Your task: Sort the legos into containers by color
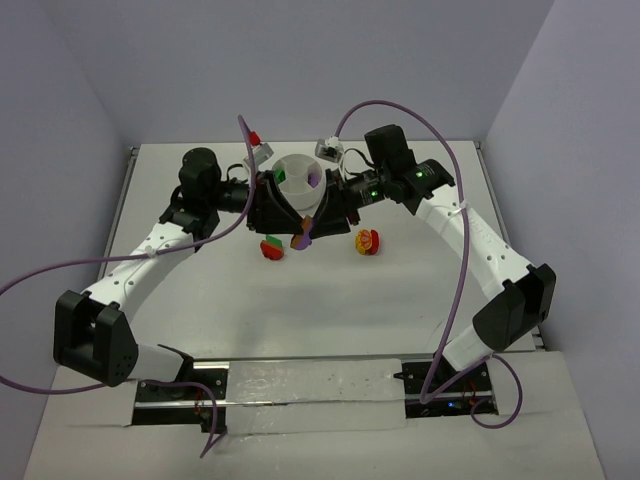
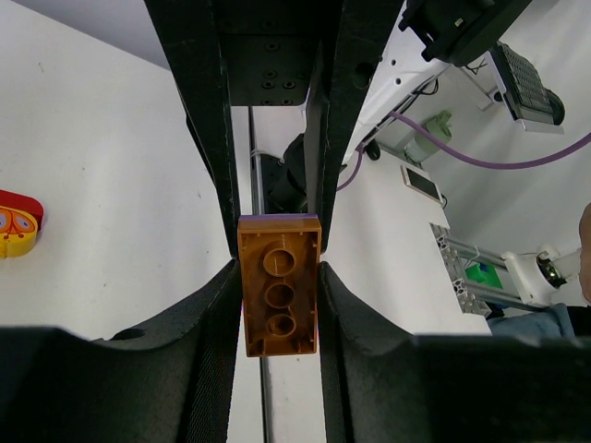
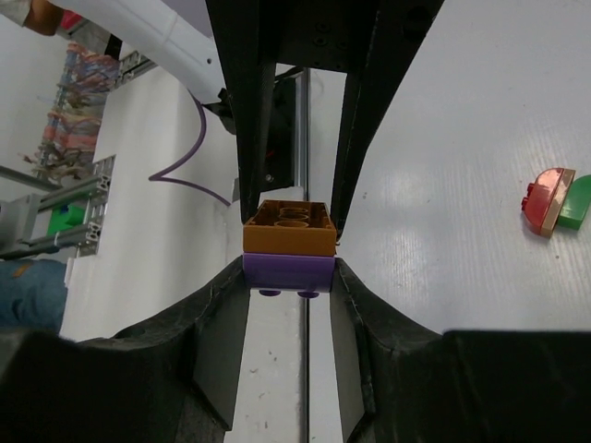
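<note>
Between the two arms hangs an orange-brown lego (image 2: 279,297) stuck to a purple lego (image 3: 288,271), just in front of the white bowl (image 1: 297,162). My left gripper (image 2: 278,277) is shut on the orange-brown brick, and my right gripper (image 3: 288,273) is shut on the purple one from the opposite side. In the top view the pair (image 1: 303,236) shows below where the left gripper (image 1: 285,212) and right gripper (image 1: 330,210) meet. A red-and-green lego (image 1: 271,247) and a yellow-and-red lego (image 1: 368,241) lie on the table. The bowl's compartments hold a green piece (image 1: 283,176) and a purple piece (image 1: 314,180).
A small grey device (image 1: 328,150) and a small red item (image 1: 255,138) sit behind the bowl near the back wall. Purple cables (image 1: 440,150) arc over both arms. The red-and-green lego (image 3: 554,201) lies to the right in the right wrist view.
</note>
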Robot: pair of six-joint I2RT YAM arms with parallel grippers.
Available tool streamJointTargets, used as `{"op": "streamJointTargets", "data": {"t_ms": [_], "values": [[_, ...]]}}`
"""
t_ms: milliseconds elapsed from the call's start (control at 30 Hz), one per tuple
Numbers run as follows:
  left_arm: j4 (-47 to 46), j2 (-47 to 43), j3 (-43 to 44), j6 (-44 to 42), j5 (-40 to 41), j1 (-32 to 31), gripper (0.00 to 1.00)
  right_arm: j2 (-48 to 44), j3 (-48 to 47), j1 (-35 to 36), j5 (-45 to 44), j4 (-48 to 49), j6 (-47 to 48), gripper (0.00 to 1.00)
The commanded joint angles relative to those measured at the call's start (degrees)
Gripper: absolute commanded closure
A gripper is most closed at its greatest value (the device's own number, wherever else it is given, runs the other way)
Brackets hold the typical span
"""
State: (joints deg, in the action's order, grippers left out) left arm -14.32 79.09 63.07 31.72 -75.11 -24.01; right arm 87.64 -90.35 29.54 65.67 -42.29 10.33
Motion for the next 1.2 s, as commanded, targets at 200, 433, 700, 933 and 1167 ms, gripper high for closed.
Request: {"op": "streamJointTargets", "data": {"t_ms": [200,433,700,933,1167], "values": [[4.0,-0.2,1.4,-5.0,-0.3,0.2,1.00,-1.1,-2.8,1.4,-1.1,-1.8,3.2,1.00],[2.2,-0.7,2.1,-3.1,-1.4,3.6,1.00,-1.2,-1.4,1.3,-2.0,-6.8,7.2,1.00],[4.7,-1.3,2.3,-5.5,-1.8,5.9,1.00,-1.8,-0.4,0.0,-3.4,-8.7,8.5,1.00],[6.8,-1.4,3.8,-8.2,-0.1,8.2,1.00,-0.4,-1.5,-1.2,-11.1,-7.8,7.5,1.00],[17.8,-2.1,6.7,-19.1,9.5,12.4,1.00,3.5,-8.1,-1.5,-37.6,-0.2,0.9,1.00]]}}
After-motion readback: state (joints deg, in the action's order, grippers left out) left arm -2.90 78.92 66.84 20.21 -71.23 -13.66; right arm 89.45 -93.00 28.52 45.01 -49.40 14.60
